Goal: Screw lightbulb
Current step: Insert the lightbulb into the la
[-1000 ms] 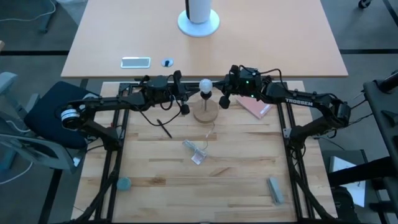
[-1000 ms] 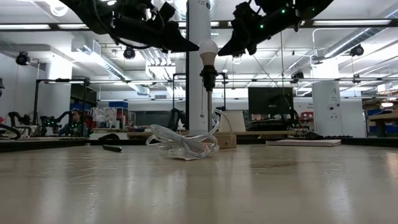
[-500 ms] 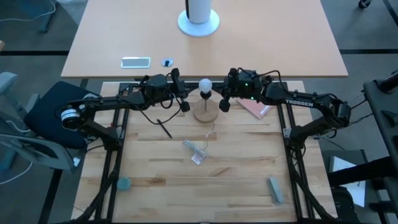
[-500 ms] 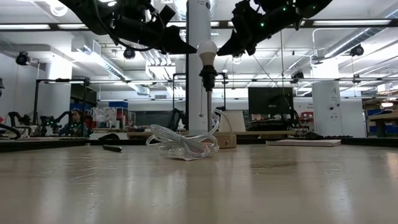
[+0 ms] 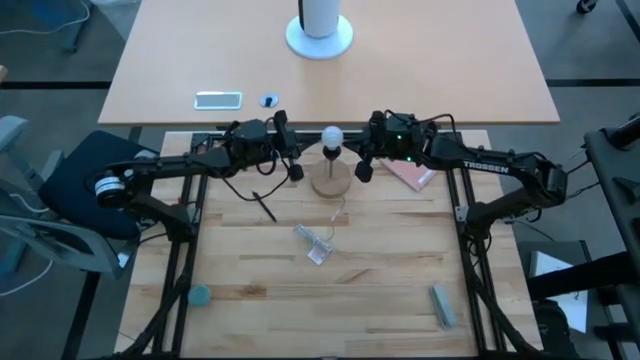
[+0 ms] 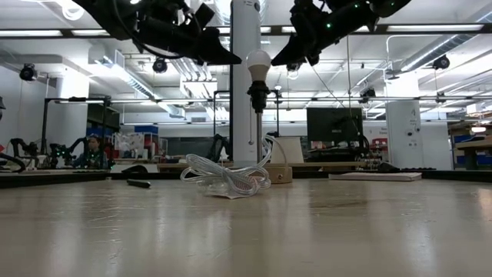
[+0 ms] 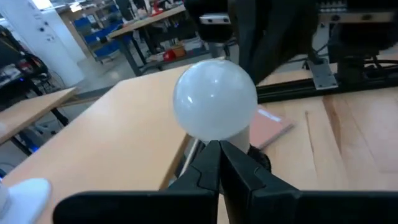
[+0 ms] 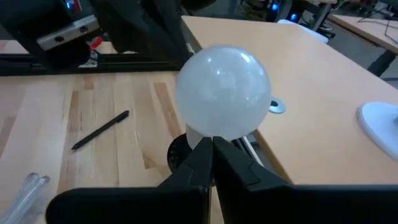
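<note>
The white frosted lightbulb (image 5: 330, 135) sits upright by its base in the black socket (image 6: 257, 96), which stands on a stem over the round wooden base (image 5: 331, 182). The bulb also shows in the low view (image 6: 257, 61). My left gripper (image 5: 300, 150) hovers just left of the bulb at its height, shut and empty; its fingers (image 7: 219, 163) point at the bulb (image 7: 214, 99). My right gripper (image 5: 358, 150) hovers just right of the bulb, shut and empty; its fingers (image 8: 212, 155) point at the bulb (image 8: 224, 90). In the low view a gap shows on both sides of the bulb.
A black pen (image 5: 265, 207) lies left of the base. A clear plastic packet with cable (image 5: 315, 245) lies nearer. A pink book (image 5: 410, 172) lies to the right. A teal piece (image 5: 200, 295) and a grey piece (image 5: 443, 305) lie near the front edge.
My right gripper has shifted a little at the same height and stays beside the bulb. The bulb stands as before.
</note>
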### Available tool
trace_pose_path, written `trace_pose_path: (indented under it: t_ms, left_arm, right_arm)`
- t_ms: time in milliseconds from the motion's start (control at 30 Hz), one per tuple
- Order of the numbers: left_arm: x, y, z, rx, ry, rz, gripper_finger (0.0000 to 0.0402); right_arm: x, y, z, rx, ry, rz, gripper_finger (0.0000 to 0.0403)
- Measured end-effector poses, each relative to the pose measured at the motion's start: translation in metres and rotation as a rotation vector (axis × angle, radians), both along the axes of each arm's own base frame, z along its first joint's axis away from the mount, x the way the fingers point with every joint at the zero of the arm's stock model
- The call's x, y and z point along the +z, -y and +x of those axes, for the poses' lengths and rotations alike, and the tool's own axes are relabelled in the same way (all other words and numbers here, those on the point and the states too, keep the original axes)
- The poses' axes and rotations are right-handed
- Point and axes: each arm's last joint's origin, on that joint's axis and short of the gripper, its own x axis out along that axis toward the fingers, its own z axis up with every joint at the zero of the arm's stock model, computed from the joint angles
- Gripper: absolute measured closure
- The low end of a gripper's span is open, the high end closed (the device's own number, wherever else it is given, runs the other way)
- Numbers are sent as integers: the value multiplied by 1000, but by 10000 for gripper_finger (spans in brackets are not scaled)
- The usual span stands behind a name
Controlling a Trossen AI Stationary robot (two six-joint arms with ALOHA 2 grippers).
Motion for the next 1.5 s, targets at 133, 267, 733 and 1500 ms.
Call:
trace_pose_path:
  t_ms: [133,267,733,1500]
  left_arm:
    - [0,4,0,-44,-6,-11,401]
    - [3,7,1,-142,18,-10,401]
    - [-9,-3,15,-40,70,-15,401]
    - [-10,-4,15,-24,73,-46,401]
  right_arm:
    - [7,-2,-6,9,6,-40,396]
    - [9,-1,-8,17,-7,-81,396]
    - [-4,23,-3,-73,17,-78,396]
    - [-7,12,4,-10,17,-54,396]
